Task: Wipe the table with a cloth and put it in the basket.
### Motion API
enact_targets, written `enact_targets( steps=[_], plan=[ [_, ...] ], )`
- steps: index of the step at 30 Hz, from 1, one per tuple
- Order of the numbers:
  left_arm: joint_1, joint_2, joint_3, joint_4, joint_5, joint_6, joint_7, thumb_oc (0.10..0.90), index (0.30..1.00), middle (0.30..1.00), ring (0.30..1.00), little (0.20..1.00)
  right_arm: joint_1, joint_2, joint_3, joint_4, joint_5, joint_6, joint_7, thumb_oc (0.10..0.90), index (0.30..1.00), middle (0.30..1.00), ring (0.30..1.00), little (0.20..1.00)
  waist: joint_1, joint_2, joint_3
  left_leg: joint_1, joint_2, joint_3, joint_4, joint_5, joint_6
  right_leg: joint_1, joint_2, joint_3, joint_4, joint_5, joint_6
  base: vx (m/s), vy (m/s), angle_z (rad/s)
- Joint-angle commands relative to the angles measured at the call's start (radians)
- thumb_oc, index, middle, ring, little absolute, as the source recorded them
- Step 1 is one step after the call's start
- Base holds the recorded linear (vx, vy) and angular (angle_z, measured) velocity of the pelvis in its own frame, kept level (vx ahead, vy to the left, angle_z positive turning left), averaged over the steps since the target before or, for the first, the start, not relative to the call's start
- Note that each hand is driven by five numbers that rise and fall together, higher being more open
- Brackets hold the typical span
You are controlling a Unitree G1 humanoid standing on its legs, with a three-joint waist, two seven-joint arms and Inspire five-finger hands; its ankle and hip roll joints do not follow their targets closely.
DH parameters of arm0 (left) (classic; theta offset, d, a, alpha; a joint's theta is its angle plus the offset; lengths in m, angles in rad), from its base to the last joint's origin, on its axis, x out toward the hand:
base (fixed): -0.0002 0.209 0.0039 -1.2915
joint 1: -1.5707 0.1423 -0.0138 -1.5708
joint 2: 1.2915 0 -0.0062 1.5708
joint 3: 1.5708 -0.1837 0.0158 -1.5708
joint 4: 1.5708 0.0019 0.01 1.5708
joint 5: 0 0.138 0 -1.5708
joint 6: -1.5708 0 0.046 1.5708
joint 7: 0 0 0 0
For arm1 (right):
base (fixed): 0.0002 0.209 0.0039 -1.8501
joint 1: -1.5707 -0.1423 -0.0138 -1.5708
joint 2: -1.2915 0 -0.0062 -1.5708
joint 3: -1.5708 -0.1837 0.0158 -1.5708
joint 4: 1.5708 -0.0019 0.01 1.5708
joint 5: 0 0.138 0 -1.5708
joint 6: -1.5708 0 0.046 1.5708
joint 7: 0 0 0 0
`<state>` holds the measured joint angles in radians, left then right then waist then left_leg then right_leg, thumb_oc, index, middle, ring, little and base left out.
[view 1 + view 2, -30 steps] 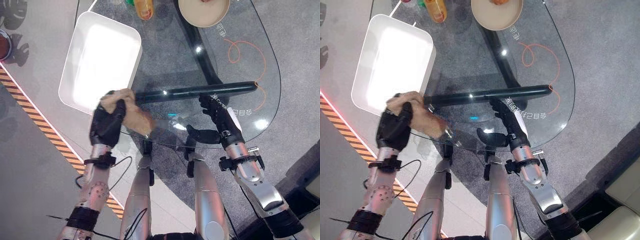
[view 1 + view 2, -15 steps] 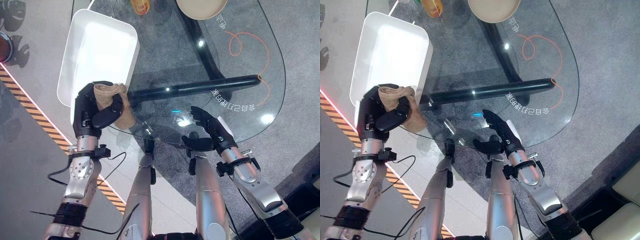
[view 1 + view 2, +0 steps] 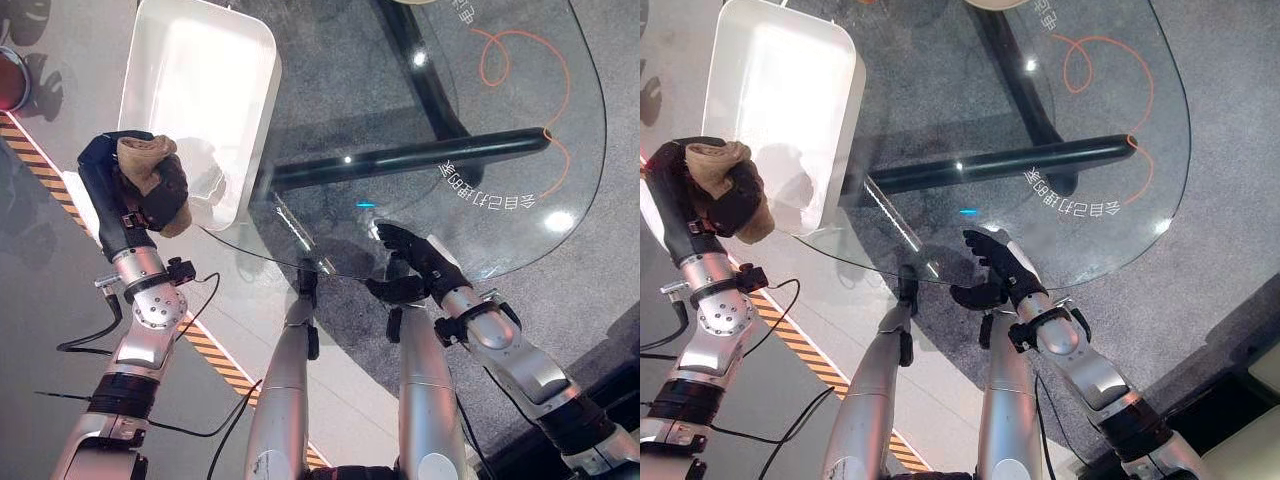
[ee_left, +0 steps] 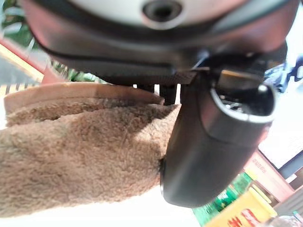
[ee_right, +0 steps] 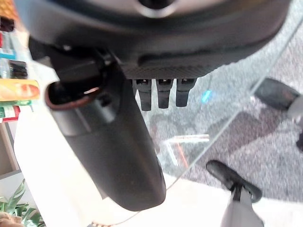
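1. A glass table with a rounded end stands over grey carpet; a black bar of its frame shows through the glass.
2. Beside the carpet lies a pale floor with an orange and black striped line running across it.
3. A white basket, shallow and rectangular, sits on the table's left part, with one corner reaching out past the glass edge.
4. An orange curl and some print are marked on the glass, on the far side of the bar from the robot.
5. The left hand is held up just off the basket's near left corner, outside the table edge, above the pale floor.
6. Its fingers and thumb are clenched round a brown cloth; the bunched cloth sticks out of the top of the fist and hangs a little below it.
7. In the left wrist view the fuzzy cloth lies against the thumb, pressed into the palm.
8. The cloth is not in the basket; it is in the left hand, clear of the glass.
9. The right hand is held above the table's near edge, on the robot's side of the bar.
10. Its fingers are spread and fairly straight, grasping nothing; the right wrist view shows the fingertips over the glass.
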<state>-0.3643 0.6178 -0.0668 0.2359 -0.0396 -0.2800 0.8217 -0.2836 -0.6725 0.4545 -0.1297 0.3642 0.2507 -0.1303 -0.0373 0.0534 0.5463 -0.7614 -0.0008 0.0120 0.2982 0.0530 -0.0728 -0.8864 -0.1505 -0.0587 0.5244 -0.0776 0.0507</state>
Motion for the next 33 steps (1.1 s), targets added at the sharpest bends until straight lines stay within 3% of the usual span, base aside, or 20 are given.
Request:
enact_targets(
  steps=[1,3,6,9,17,27,33],
  plan=[
    [-0.043,0.139,0.112,-0.083,0.081,-0.042,0.130,0.100,0.300,0.300,0.300,0.200,-0.008,0.008,0.035,-0.077,0.046,-0.005,0.003,0.800,0.900,0.900,0.900,0.900,-0.015,-0.007,-0.026,-0.073,-0.057,0.153,0.108,-0.074,0.066,0.022,0.083,-0.008,-0.147,0.077,-0.003,0.02,0.041,0.05],
    [-0.046,0.137,0.114,-0.087,0.087,-0.035,0.134,0.100,0.300,0.300,0.300,0.200,-0.016,0.012,0.040,-0.077,0.043,0.016,0.022,0.800,0.900,0.900,0.900,0.900,-0.014,-0.007,-0.026,-0.081,-0.058,0.153,0.112,-0.075,0.067,0.016,0.082,-0.008,-0.146,0.078,-0.001,0.02,0.046,0.05],
    [-0.051,0.129,0.107,-0.100,0.149,-0.015,0.185,0.100,0.300,0.300,0.300,0.200,-0.024,0.012,0.066,-0.101,0.040,0.101,0.096,0.800,0.900,0.900,0.900,0.900,-0.012,-0.008,-0.026,-0.105,-0.060,0.148,0.123,-0.077,0.065,-0.008,0.080,-0.005,-0.139,0.081,0.001,0.04,0.067,0.03],
    [-0.054,0.135,0.099,-0.123,0.189,0.019,0.210,0.100,0.300,0.300,0.300,0.200,-0.023,0.001,0.083,-0.115,0.060,0.129,0.120,0.800,0.900,0.900,0.900,0.900,-0.011,-0.008,-0.026,-0.122,-0.062,0.143,0.126,-0.075,0.065,-0.029,0.082,0.000,-0.137,0.086,0.003,0.03,0.049,0.02],
    [-0.128,0.167,0.046,-0.067,0.230,0.036,0.290,0.100,0.300,0.300,0.300,0.200,-0.077,-0.022,0.148,-0.069,0.122,0.131,0.120,0.800,0.900,0.900,0.900,0.900,-0.010,-0.006,-0.026,-0.175,-0.060,0.143,0.126,-0.068,0.066,-0.088,0.092,0.000,-0.132,0.095,0.007,0.01,0.031,-0.01],
    [-0.245,0.155,-0.024,-0.009,0.200,0.007,0.258,0.100,0.300,0.300,0.300,0.200,-0.122,-0.031,0.156,-0.038,0.168,0.157,0.128,0.800,0.900,0.900,0.900,0.900,-0.017,-0.002,-0.026,-0.235,-0.063,0.137,0.139,-0.060,0.061,-0.151,0.097,0.008,-0.107,0.098,0.008,0.00,0.013,-0.01],
    [-0.348,0.168,-0.088,0.036,0.229,0.075,0.239,0.100,0.300,0.300,0.300,0.200,-0.168,-0.019,0.172,-0.009,0.192,0.173,0.110,0.800,0.900,0.900,0.900,0.900,-0.016,-0.003,-0.026,-0.263,-0.068,0.126,0.148,-0.056,0.056,-0.177,0.097,0.004,-0.099,0.103,0.011,0.00,0.000,0.00]
  ],
)
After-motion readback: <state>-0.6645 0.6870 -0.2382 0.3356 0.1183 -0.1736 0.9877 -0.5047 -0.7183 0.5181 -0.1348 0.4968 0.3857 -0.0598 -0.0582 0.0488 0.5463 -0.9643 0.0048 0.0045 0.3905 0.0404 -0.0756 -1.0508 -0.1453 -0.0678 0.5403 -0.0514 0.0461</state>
